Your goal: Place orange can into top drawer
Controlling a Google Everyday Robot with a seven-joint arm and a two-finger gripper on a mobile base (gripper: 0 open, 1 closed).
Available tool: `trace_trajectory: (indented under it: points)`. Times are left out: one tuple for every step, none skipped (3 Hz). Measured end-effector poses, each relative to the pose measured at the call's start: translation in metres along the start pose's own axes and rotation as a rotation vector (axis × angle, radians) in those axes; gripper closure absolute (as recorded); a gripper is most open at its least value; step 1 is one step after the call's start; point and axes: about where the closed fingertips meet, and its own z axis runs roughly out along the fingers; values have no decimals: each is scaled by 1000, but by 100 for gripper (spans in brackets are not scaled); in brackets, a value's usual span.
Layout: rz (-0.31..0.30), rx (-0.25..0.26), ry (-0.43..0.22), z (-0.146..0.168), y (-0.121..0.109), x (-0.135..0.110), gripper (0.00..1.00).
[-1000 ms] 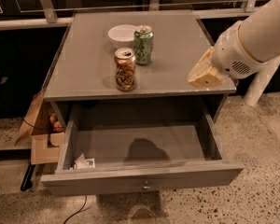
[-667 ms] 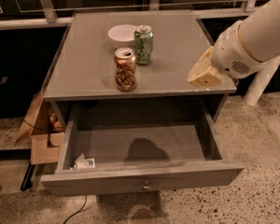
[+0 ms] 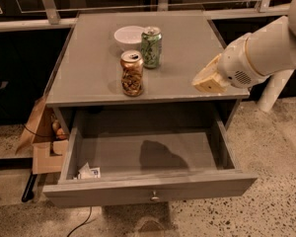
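Note:
The orange can [image 3: 131, 73] stands upright on the grey cabinet top [image 3: 187, 53], near its front edge, left of centre. The top drawer [image 3: 148, 190] is pulled wide open below it, its round metal knob [image 3: 154, 197] on the front panel. My gripper [image 3: 208, 81] is at the end of the white arm over the right front part of the cabinet top, well to the right of the orange can and apart from it. It holds nothing that I can see.
A green-and-white can [image 3: 151, 47] stands just behind the orange can, next to a white bowl [image 3: 129, 36]. A small white packet [image 3: 89, 172] lies in the drawer's front left corner. A cardboard box [image 3: 42, 142] stands on the floor to the left.

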Motion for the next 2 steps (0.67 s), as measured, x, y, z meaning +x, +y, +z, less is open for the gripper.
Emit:
trace_trajectory:
  points:
    - [45, 32, -104, 31, -18, -17, 100]
    - [56, 45, -194, 58, -33, -40, 90]
